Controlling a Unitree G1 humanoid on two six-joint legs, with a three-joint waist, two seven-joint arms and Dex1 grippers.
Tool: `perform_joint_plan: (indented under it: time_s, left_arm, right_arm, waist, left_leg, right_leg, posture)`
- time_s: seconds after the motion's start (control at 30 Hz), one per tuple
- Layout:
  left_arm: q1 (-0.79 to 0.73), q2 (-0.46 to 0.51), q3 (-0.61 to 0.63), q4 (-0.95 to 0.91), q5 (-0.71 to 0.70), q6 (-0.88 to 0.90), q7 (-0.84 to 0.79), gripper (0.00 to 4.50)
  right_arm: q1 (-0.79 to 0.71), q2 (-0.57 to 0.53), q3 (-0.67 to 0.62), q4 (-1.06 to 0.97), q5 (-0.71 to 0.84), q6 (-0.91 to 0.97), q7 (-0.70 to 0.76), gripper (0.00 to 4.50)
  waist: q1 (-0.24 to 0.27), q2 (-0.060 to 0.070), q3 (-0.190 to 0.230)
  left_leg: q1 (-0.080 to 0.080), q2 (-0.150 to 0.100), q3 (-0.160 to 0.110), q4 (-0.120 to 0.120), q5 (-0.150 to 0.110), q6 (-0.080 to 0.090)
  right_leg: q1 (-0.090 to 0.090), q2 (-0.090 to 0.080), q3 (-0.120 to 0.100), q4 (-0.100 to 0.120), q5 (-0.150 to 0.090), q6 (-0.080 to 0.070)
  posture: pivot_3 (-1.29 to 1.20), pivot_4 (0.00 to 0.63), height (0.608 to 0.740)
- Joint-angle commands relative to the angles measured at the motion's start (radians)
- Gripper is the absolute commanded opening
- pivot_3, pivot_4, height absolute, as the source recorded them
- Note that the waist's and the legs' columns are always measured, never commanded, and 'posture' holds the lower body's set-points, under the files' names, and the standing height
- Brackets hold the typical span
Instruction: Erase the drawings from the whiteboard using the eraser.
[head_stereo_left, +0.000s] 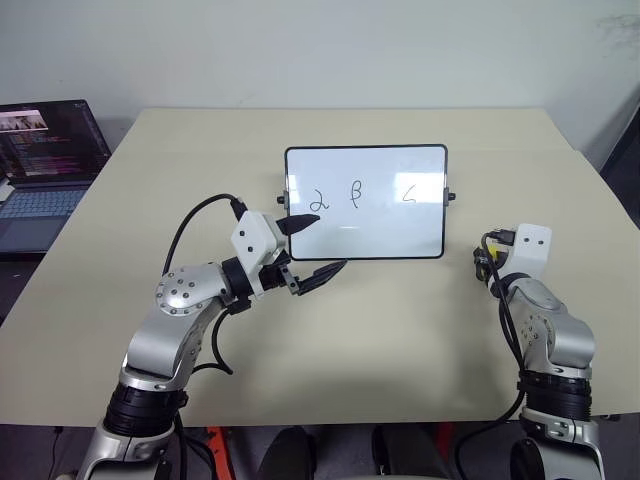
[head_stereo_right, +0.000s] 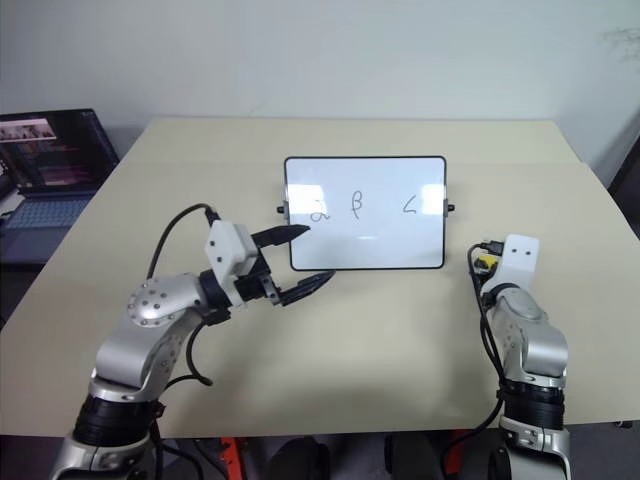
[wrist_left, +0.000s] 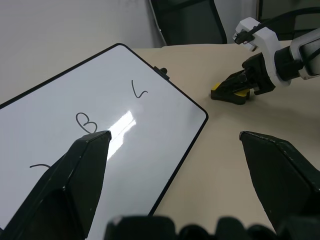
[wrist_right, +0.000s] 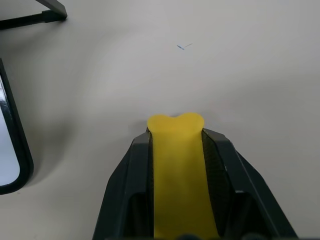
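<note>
The whiteboard (head_stereo_left: 385, 228) stands at the table's middle. On it are the drawings: a 2 (head_stereo_left: 318, 200), a beta-like loop (head_stereo_left: 355, 192) and a 6 (head_stereo_left: 408, 193). My left gripper (head_stereo_left: 315, 247) is open and hovers level at the board's lower left corner, one finger in front of the white surface and one over the table, holding nothing. To the right of the board, my right gripper (wrist_right: 176, 135) is shut on the yellow eraser (wrist_right: 177, 170), low over the tabletop. The left wrist view also catches that gripper (wrist_left: 231, 89) pinching the eraser.
A beige table (head_stereo_left: 400, 330) carries everything. An open laptop (head_stereo_left: 45, 170) with a lit screen sits off the table's far left. A dark chair (wrist_left: 187, 22) stands beyond the table in the left wrist view.
</note>
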Motion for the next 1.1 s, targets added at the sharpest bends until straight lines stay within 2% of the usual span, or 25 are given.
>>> perform_joint_plan:
  time_s: [0.03,0.2,0.4,0.77,1.1]
  left_arm:
    - [-0.018,0.002,0.007,-0.022,-0.006,-0.015,-0.001,4.5]
    - [-0.031,-0.014,-0.017,-0.008,-0.018,-0.011,-0.021,4.5]
    - [-0.082,-0.1,-0.08,0.089,-0.022,-0.036,-0.052,4.5]
    - [-0.199,-0.245,-0.217,0.459,0.098,-0.219,-0.144,4.5]
    - [-0.365,-0.373,-0.245,0.687,0.181,-0.347,-0.144,4.5]
  right_arm:
    - [-0.013,0.004,-0.007,-0.001,0.005,-0.017,0.0,1.07]
    - [-0.024,0.01,-0.003,0.012,0.0,-0.018,-0.006,1.07]
    - [-0.048,0.017,0.005,0.038,-0.006,-0.027,-0.012,1.07]
    - [-0.061,0.028,0.007,0.047,-0.007,-0.038,-0.026,1.07]
    - [-0.055,0.035,0.001,0.039,-0.007,-0.044,-0.039,1.07]
  waist:
    - [0.0,0.0,0.0]
    - [0.0,0.0,0.0]
    - [-0.001,0.0,0.0]
    - [-0.001,0.0,0.0]
    - [-0.001,0.0,0.0]
  left_leg:
    - [0.0,0.0,0.0,0.0,0.0,0.0]
    - [0.0,0.0,0.0,0.0,0.0,0.0]
    - [0.0,0.0,0.0,0.0,0.0,0.0]
    - [0.0,0.0,0.0,0.0,0.0,0.0]
    - [0.0,-0.001,0.0,0.0,0.0,0.0]
  right_leg:
    - [0.0,0.0,0.0,0.0,0.0,0.0]
    - [0.0,0.0,0.0,0.0,0.0,0.0]
    - [0.0,0.0,0.0,0.0,0.0,0.0]
    - [0.0,0.0,0.0,0.0,0.0,0.0]
    - [0.0,0.0,0.0,0.0,0.0,0.0]
  posture:
    - [0.0,0.15,0.74]
    - [0.0,0.15,0.74]
    - [0.0,0.15,0.74]
    - [0.0,0.15,0.74]
    - [0.0,0.15,0.74]
